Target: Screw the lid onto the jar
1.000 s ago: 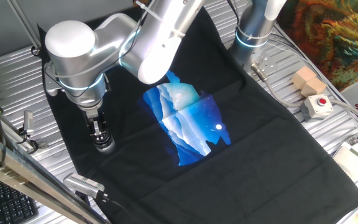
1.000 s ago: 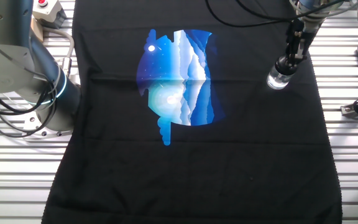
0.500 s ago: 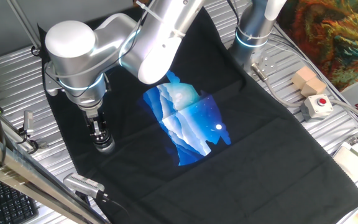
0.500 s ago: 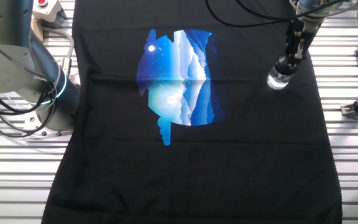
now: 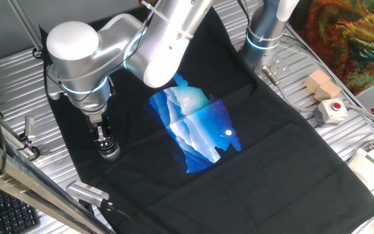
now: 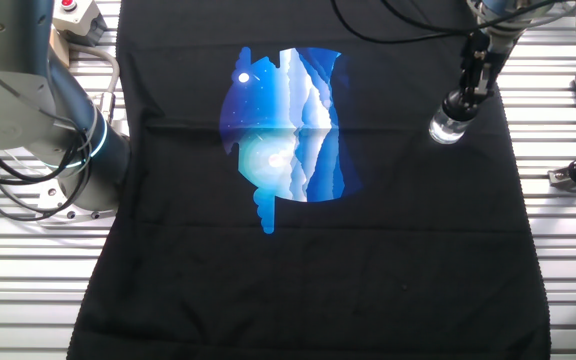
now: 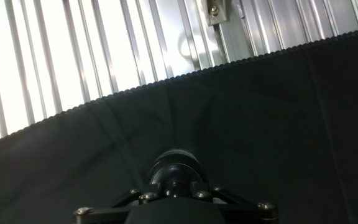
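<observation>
The jar (image 5: 110, 153) is a small clear glass pot that stands upright on the black cloth near its left edge. In the other fixed view the jar (image 6: 447, 128) glints silver at the cloth's right side. The lid (image 6: 458, 101), a tiny dark cap, sits on top of it. My gripper (image 5: 104, 138) points straight down with its fingers closed on the lid. In the hand view the lid (image 7: 176, 169) shows as a dark round shape right ahead of my gripper (image 7: 176, 188); the jar below it is hidden.
The black cloth (image 5: 284, 162) has a blue printed patch (image 5: 197, 123) in its middle. Its zigzag edge (image 7: 166, 81) lies close beyond the jar, with ribbed metal table past it. A red-buttoned box (image 5: 330, 110), a wooden block (image 5: 321, 84) and a grey metal cylinder (image 5: 86, 192) lie off the cloth.
</observation>
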Robot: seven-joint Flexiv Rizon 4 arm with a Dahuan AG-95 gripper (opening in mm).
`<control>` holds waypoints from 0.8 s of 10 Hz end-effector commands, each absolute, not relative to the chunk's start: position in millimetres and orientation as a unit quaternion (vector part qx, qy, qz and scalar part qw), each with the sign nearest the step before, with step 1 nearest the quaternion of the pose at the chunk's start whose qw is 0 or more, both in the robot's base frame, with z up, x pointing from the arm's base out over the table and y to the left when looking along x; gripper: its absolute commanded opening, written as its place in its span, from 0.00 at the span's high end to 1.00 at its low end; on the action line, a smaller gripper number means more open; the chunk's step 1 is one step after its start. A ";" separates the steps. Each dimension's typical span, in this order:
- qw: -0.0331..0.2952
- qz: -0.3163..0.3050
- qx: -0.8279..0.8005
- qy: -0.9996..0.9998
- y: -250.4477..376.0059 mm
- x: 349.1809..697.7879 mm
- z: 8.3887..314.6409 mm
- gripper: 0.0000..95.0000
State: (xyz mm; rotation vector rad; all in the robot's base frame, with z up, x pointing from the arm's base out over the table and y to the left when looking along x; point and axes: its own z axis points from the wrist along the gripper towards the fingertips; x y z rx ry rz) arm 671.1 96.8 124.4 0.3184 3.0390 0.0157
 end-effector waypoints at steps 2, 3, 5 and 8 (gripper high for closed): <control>0.045 0.004 0.097 0.994 96.7 670.7 124.7 1.00; 0.044 0.004 0.092 0.995 96.7 670.7 124.7 1.00; 0.044 0.004 0.088 0.995 96.7 670.7 124.7 1.00; 0.041 0.004 0.088 0.995 96.9 670.7 124.6 1.00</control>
